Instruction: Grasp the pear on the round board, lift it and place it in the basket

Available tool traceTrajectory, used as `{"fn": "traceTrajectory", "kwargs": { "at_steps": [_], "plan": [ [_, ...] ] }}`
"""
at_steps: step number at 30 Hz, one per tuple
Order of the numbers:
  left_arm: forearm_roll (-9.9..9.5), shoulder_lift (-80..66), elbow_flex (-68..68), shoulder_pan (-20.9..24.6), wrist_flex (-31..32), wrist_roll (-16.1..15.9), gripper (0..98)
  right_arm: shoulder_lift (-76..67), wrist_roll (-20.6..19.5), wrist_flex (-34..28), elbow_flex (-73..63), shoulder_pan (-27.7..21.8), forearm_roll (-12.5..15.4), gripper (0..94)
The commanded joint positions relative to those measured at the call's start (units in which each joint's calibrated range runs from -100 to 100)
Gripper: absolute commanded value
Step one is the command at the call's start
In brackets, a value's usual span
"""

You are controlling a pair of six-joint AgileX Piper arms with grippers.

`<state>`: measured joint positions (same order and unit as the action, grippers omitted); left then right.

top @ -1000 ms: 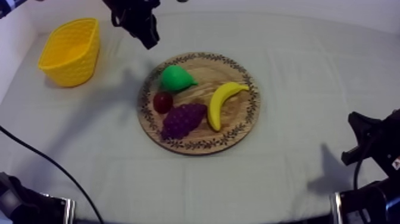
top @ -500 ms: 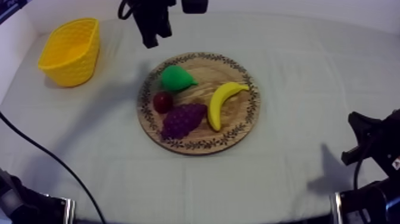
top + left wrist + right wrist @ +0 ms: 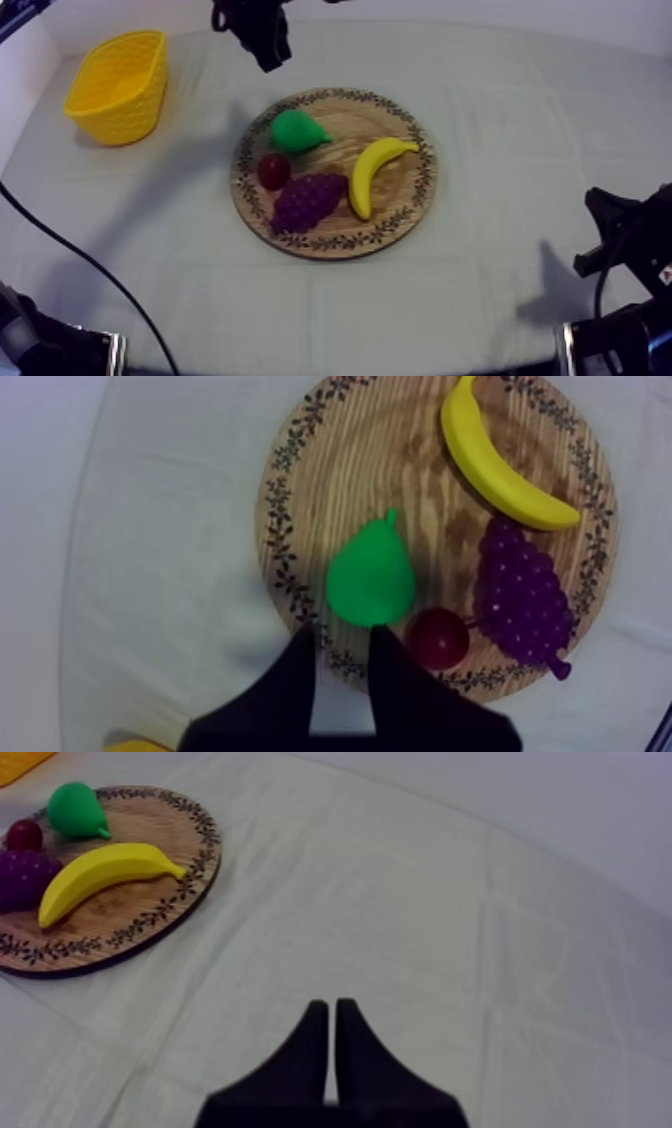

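Well, the pear (image 3: 295,131) lies on the board (image 3: 395,205), on the side turned toward the counter's far-left corner, with the small red fruit (image 3: 273,171) just beside it and the grapes (image 3: 305,200) and banana (image 3: 372,172) farther across the wood. The left arm (image 3: 255,30) hangs over the cloth by the far edge, just off the board's rim. Its jaws stand apart with bare cloth between the fingers (image 3: 295,686), holding nothing.

Seen from that arm's wrist, the pear sits just ahead of the fingertips. Its fat end is nearest them and its stem points away, so its long axis runs roughly along the line of reach. To my eye the next move is a short push forward and down, one finger on each flank of the belly. The red fruit is close enough that it could get nudged.

The right arm (image 3: 625,240) rests low at the near-right corner, well apart from the board, its jaws pressed together on nothing. The left is plainly the nearer, and the basket (image 3: 115,120) waits on its side, in the far-left corner.
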<state>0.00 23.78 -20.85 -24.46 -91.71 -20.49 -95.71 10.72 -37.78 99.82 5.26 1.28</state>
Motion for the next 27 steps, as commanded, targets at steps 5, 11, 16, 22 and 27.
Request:
{"fn": "traceTrajectory", "kwargs": {
  "at_steps": [5,11,16,22,27],
  "plan": [
    [-0.81,-0.9,1.9,-0.1,0.1,-0.1,51.3,0.0,0.0,0.0,0.0,0.0,0.0,0.4],
    [-1.21,-1.6,4.6,-0.1,0.1,0.2,70.1,0.0,0.0,0.0,0.0,0.0,0.0,0.4],
    [-1.06,-1.4,5.6,-0.1,0.2,0.9,77.9,0.0,0.0,0.0,0.0,0.0,0.0,0.4],
    [-0.62,0.6,6.7,-0.2,0.2,1.2,81.8,0.0,0.0,0.0,0.0,0.0,0.0,0.4],
    [-0.49,4.2,7.3,-0.3,0.2,1.2,83.7,0.0,0.0,0.0,0.0,0.0,0.0,0.4]
  ]
}}
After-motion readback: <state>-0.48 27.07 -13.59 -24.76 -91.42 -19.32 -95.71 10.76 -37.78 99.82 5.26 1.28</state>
